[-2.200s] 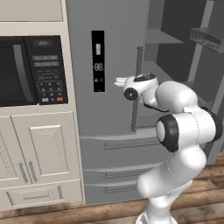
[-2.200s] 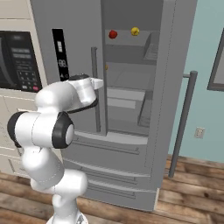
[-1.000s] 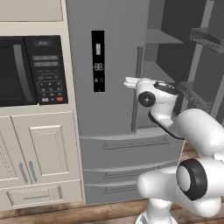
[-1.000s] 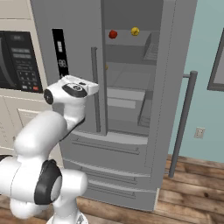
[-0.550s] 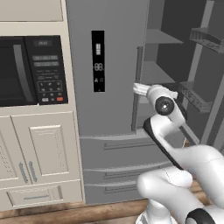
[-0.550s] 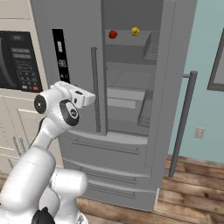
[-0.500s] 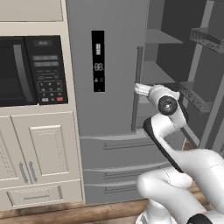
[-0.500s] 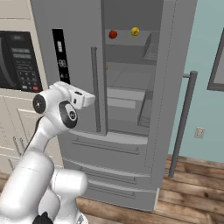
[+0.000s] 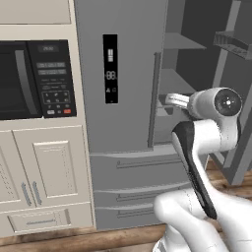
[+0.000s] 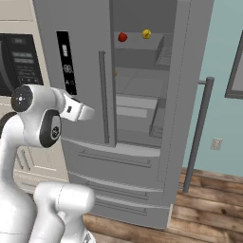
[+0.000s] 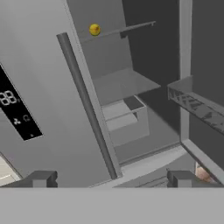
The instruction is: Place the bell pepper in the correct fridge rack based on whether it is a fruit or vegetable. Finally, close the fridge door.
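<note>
Far left, a microwave point(image 9: 32, 81) sits built into cream cabinets point(image 9: 44, 177), its keypad on the right side. Two cabinet doors below it, one drawer under those.

Next, the fridge point(image 9: 128, 98): left door shut, with a black display panel point(image 9: 110, 69) and a long vertical handle point(image 9: 156, 98) at its right edge. Three wide drawers point(image 9: 133, 172) run across the bottom, all shut.

The right half of the fridge stands open. On the upper shelf point(image 10: 142, 45) lie two small round items: the pepper point(image 10: 122, 37), red, to the left, and a yellow fruit point(image 10: 146, 33) just to its right, apart from it. Lower shelves look bare but for a pale bin point(image 10: 133, 107) and a small orange-yellow item partly hidden by the left door's edge. In the hand view the yellow fruit point(image 11: 94, 29) shows on that shelf.

The open right door point(image 10: 185, 95) swings out toward the room, its bar handle point(image 10: 199, 133) facing the teal wall; wire racks point(image 9: 231, 44) line its inside face. One wall outlet point(image 10: 216, 144) low on the wall, wood floor point(image 10: 204, 209) beneath.

The arm stands in front of the lower drawers, hand raised level with the middle shelves, near the left door's handle. The gripper point(image 11: 111, 178) points into the open compartment, jaws spread wide, holding nothing. Between it and the pepper stand the shut door's handle and edge; the pepper is well above the hand.
</note>
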